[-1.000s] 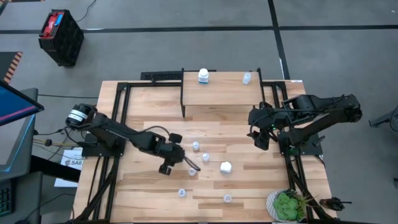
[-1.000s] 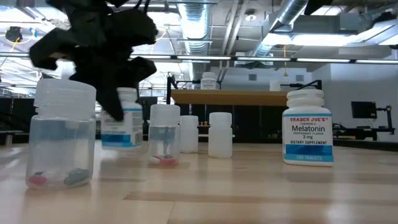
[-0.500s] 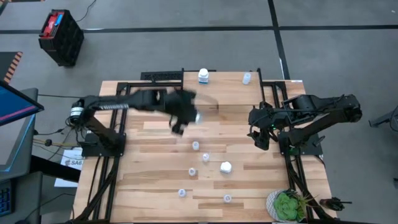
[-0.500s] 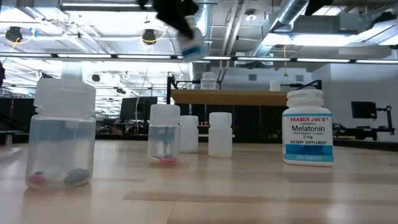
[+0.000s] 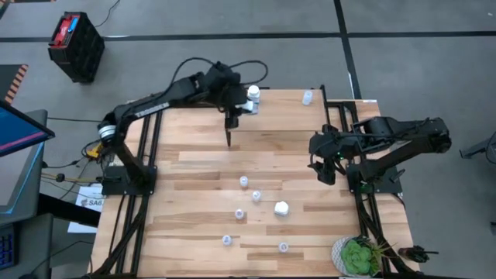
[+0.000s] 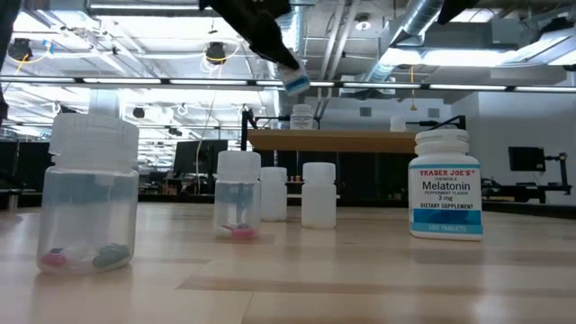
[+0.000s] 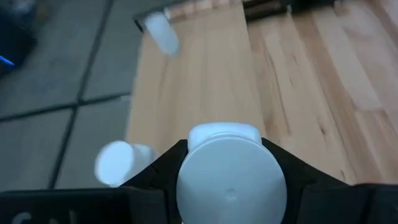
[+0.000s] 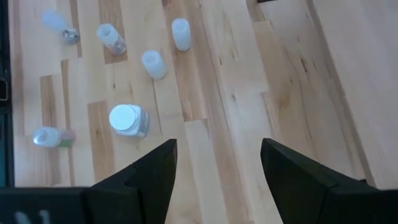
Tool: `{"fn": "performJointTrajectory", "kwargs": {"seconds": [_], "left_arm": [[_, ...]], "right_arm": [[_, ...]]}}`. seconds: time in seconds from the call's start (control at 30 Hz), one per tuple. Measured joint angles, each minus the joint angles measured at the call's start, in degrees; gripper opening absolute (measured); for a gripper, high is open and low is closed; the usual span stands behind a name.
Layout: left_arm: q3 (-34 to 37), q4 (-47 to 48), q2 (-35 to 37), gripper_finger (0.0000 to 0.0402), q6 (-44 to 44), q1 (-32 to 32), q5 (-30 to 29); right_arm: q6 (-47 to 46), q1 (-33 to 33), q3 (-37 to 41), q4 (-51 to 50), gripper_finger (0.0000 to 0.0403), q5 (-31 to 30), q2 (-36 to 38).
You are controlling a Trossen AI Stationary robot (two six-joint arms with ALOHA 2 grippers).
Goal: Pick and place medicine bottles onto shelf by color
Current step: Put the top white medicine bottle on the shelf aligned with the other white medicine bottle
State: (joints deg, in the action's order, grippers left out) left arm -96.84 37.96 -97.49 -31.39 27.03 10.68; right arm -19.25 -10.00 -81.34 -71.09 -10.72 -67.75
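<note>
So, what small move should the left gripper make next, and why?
Probably lower and release. The left gripper holds a white bottle over the shelf, near the white bottle already standing there.

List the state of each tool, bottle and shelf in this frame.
Left tool: shut on the held bottle, over the shelf's left end.
Held bottle: capped, tilted, in the air.
Right tool: open, empty, above the table's right side.
Shelf: carries a labelled bottle and a pale bottle.
Melatonin bottle: capped, upright on the table.
Nearest clear bottle: capped, upright on the table.
</note>
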Motion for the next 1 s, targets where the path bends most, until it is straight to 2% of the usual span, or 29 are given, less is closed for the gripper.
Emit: {"fn": "performJointTrajectory", "kwargs": {"seconds": [0.23,0.37,0.53,0.7,0.9,1.0], "left_arm": [[-16.82,13.21,-10.90,0.0134,-0.72,0.23,-0.42],[-22.41,16.97,-15.08,0.0134,-0.04,0.32,-0.65],[-23.36,18.45,-17.60,0.0135,0.54,0.35,-1.67],[-23.32,21.85,-20.33,0.0153,0.69,0.75,-4.48],[-23.34,19.93,-21.40,0.0147,0.73,0.73,-5.09],[-23.34,19.93,-21.42,0.0160,0.55,0.43,-5.36]], "right_arm": [[0.05,0.42,0.00,-0.04,0.0254,0.00,-0.02],[0.24,0.36,0.00,-0.12,0.0254,0.00,-0.02],[0.24,0.35,0.00,-0.37,0.0254,0.00,-0.02],[0.24,0.35,0.00,-0.45,0.0254,0.00,-0.02],[0.24,0.33,0.00,-0.47,0.0254,0.04,-0.02],[0.24,0.35,0.00,-0.48,0.0254,0.07,-0.02]]}}
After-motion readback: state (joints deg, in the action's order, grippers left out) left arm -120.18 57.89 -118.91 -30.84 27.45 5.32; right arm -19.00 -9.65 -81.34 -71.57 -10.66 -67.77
